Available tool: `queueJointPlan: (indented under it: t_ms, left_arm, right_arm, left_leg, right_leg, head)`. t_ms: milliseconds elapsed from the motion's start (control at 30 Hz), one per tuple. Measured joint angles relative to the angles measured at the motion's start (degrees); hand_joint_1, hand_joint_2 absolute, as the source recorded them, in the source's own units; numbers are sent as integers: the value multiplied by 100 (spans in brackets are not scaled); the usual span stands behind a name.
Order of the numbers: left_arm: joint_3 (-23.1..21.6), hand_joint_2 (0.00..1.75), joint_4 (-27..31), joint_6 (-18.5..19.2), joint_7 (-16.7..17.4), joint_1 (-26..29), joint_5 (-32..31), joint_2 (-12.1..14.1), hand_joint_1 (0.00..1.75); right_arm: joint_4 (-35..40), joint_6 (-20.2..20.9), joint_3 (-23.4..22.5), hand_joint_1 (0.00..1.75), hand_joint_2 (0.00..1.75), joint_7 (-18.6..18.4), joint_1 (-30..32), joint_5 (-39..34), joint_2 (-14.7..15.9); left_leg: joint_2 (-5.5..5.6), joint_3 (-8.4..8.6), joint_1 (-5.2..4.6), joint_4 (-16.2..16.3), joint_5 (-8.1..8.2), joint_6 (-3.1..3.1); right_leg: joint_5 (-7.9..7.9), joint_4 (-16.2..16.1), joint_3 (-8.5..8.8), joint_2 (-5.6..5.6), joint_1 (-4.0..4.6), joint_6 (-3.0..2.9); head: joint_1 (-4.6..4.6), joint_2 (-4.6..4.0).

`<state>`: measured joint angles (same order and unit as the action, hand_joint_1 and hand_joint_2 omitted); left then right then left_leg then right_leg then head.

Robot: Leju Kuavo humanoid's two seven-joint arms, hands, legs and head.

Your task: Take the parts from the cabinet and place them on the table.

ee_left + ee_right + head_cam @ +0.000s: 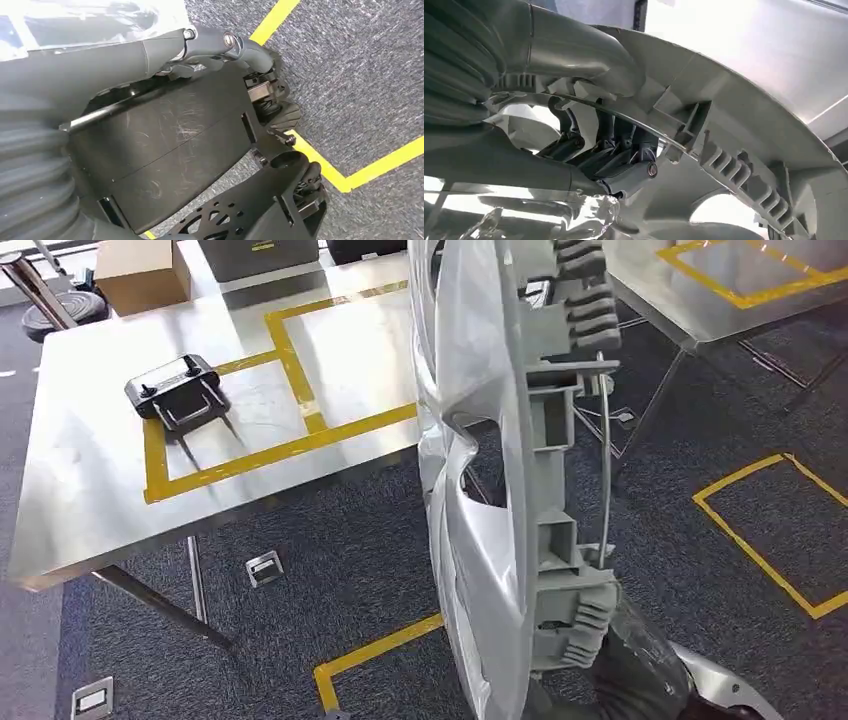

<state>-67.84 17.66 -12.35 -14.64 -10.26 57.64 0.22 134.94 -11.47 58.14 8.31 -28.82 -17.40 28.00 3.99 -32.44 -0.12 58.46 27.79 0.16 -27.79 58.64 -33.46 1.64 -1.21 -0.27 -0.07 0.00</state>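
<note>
I see the right hand [609, 155] gripping the wheel cover [480, 490], held upright beside the tabletop's [90, 490] right edge; left hand's [225, 47] state unclear.

Workshop, steel tables [90, 490], taped floor [770, 540]

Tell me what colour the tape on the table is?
Yellow tape, clearest in the head view.
</note>
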Motion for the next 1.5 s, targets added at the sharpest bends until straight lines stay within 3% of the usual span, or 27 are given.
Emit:
queueJointPlan:
  t_ms: [67, 100, 133, 233, 267, 333, 400, 433, 467, 500, 600, 633, 667, 767, 833, 900, 933, 967, 1033, 1100, 1133, 1200, 1300, 1367, 1433, 1467, 1500]
  left_arm:
    - [0, 175, 2, 2, 0, -3, 0, 0, 0]
    - [0, 175, 13, 2, 4, -1, 0, -7, 0]
    - [0, 175, 15, 0, 7, 2, 2, -9, 0]
    - [0, 175, 15, 0, 13, 26, 2, -7, 0]
    - [0, 175, 15, 0, 15, 32, 2, -7, 0]
    - [0, 175, 15, 0, 24, 39, 0, -7, 0]
    - [0, 175, 15, -2, 31, 45, 0, -7, 0]
    - [0, 175, 13, -4, 35, 48, 2, 4, 0]
    - [0, 175, 13, -7, 42, 33, 4, 6, 0]
    - [0, 175, 13, -11, 42, 37, 4, 11, 0]
    - [-2, 175, 15, -7, 42, 36, 0, 17, 0]
    - [-2, 175, 15, -7, 57, 37, 0, 18, 0]
    - [-2, 175, 15, -11, 57, 29, -2, 17, 0]
    - [2, 175, 15, -18, 28, -50, -4, 30, 0]
    - [2, 175, 15, -17, 24, -70, -4, 33, 0]
    - [0, 175, 15, -13, 33, -55, -2, 33, 0]
    - [0, 175, 15, -9, 33, -28, -4, 37, 0]
    - [0, 175, 13, -15, 31, -21, -4, 50, 0]
    - [0, 175, 20, 4, 33, -31, -2, 50, 0]
    - [-2, 175, 28, 4, 39, -25, -2, 48, 0]
    - [0, 175, 35, 4, 44, -14, -2, 39, 0]
    - [-2, 175, 37, -4, 52, 11, -2, 24, 0]
    - [-2, 175, 39, -9, 59, 53, 0, 7, 0]
    - [-2, 175, 39, -9, 61, 81, 0, 7, 0]
    - [-2, 175, 39, -7, 63, 100, 0, 4, 0]
    - [-4, 175, 37, -2, 68, 117, 2, 4, 0]
    - [-4, 175, 37, -2, 72, 108, 4, 4, 0]
  right_arm:
    - [0, 0, -7, 175, 175, -7, -1, 0, 0]
    - [2, 0, -17, 175, 175, -13, 4, 0, 0]
    - [4, 0, -20, 175, 175, -15, -4, 0, 9]
    - [2, 0, -22, 175, 175, -11, -1, 0, 9]
    - [2, 0, -22, 175, 175, -13, 2, 0, 11]
    - [2, 0, -17, 175, 175, -15, 7, 0, 11]
    - [0, 0, -22, 175, 175, -24, 6, 0, 11]
    - [-2, 2, -20, 175, 175, -20, 17, 0, 11]
    - [-2, 4, -17, 175, 175, -22, -1, -4, 7]
    - [2, 2, -22, 175, 175, -24, 1, -7, 7]
    - [2, 0, -24, 175, 175, -28, 6, -7, 9]
    - [2, -2, -35, 175, 175, -31, 5, -7, 9]
    - [2, -2, -37, 175, 175, -31, 3, -9, 9]
    - [2, 0, -31, 175, 175, -28, 4, -9, 7]
    - [0, 0, -28, 175, 175, -31, 6, -9, 9]
    - [0, 0, -31, 175, 175, -31, 4, -9, 7]
    - [-2, 0, -35, 175, 175, -28, 10, -9, 7]
    - [-11, 6, -31, 175, 175, -22, -3, -9, 7]
    - [-15, -2, -35, 175, 175, -26, 5, -9, 7]
    - [-13, 0, -35, 175, 175, -33, 2, -11, 9]
    - [-15, 0, -42, 175, 175, -33, -1, -11, 11]
    - [-20, 0, -40, 175, 175, -28, -5, -15, 13]
    - [-28, 2, -35, 175, 175, -28, 0, -17, 15]
    - [-28, 2, -31, 175, 175, -35, 4, -17, 15]
    - [-31, 0, -31, 175, 175, -37, 4, -17, 22]
    - [-37, 0, -28, 175, 175, -33, 16, -17, 22]
    - [-44, 0, -17, 175, 175, -31, 3, -17, 20]
  left_leg:
    - [-8, 19, -10, -54, -8, 60]
    - [-20, 105, 82, -199, -81, 88]
    - [-26, 156, 73, -258, -90, 98]
    - [-49, 196, 92, -262, -45, 116]
    - [-50, 214, 97, -254, -20, 108]
    - [-43, 291, 126, -236, 55, 62]
    - [-32, 396, 173, -171, 189, -20]
    - [-30, 406, 170, -141, 263, -82]
    - [-32, 356, 151, -90, 320, -130]
    - [-29, 364, 141, -130, 320, -159]
    - [-20, 450, 163, -170, 417, -241]
    - [-159, 439, 157, -42, 455, -255]
    - [-248, 264, 148, 297, 584, -261]
    - [-278, -518, 104, 1653, 951, -237]
    - [-284, -645, 57, 1630, 604, -161]
    - [-303, -469, -2, 813, -130, -11]
    - [-317, -397, -50, 545, -310, 101]
    - [-356, -359, -96, 618, -270, 163]
    - [-367, -313, -165, 450, -269, 217]
    - [-359, -125, -142, 156, -171, 294]
    - [-303, 121, -54, -205, 6, 273]
    - [-270, 233, -16, -265, 29, 292]
    - [-263, 432, 5, -264, 206, 256]
    - [-240, 660, 39, -262, 367, 214]
    - [-234, 933, 79, -247, 581, 138]
    - [-242, 992, 61, -236, 681, 86]
    - [-231, 1024, 71, -219, 729, 45]
  right_leg:
    - [9, -68, 34, 10, -1, 51]
    - [-11, -52, 59, -4, 4, 66]
    - [-65, 59, 17, -68, 27, 83]
    - [-594, 1291, -666, -116, -20, 158]
    - [-639, 1590, -855, -125, -35, 184]
    - [-302, 1388, -837, -129, -64, 232]
    - [331, 372, -408, -127, -111, 299]
    - [274, 145, -272, -95, -117, 337]
    - [178, 19, -216, -62, -85, 266]
    - [144, 74, -219, -49, -79, 123]
    - [42, 81, -175, -70, -82, -33]
    - [8, 67, -122, -100, -77, -85]
    - [-33, 53, -63, -124, -62, -128]
    - [-181, 43, 118, -205, -7, -171]
    - [-310, 39, 303, -221, 41, -180]
    - [-450, 30, 508, -227, 94, -187]
    - [-513, -1, 552, -231, 85, -188]
    - [-526, -25, 605, -230, 113, -158]
    - [-527, -88, 623, -236, 39, -67]
    - [-428, -16, 630, -246, 47, 29]
    - [-423, 158, 508, -224, 57, 42]
    - [-508, 844, -10, -173, 44, 85]
    - [-768, 1557, -740, -166, -4, 177]
    - [-451, 1161, -785, -168, -28, 216]
    - [327, 218, -594, -171, -40, 247]
    - [561, 128, -590, -191, -18, 207]
    - [265, 150, -624, -206, 1, 145]
  head:
    - [-13, 0]
    - [-14, 0]
    - [20, 0]
    - [87, 0]
    - [88, 0]
    - [94, 0]
    - [98, 0]
    - [115, 0]
    - [182, 0]
    - [168, 0]
    - [72, 0]
    - [37, 0]
    - [-2, 0]
    - [-35, 0]
    - [-42, 0]
    - [-66, 0]
    - [-59, 0]
    - [28, 0]
    - [-43, 0]
    - [-61, 0]
    - [-60, 0]
    - [48, 0]
    - [76, 0]
    - [79, 0]
    - [96, 0]
    - [127, 0]
    - [138, -7]
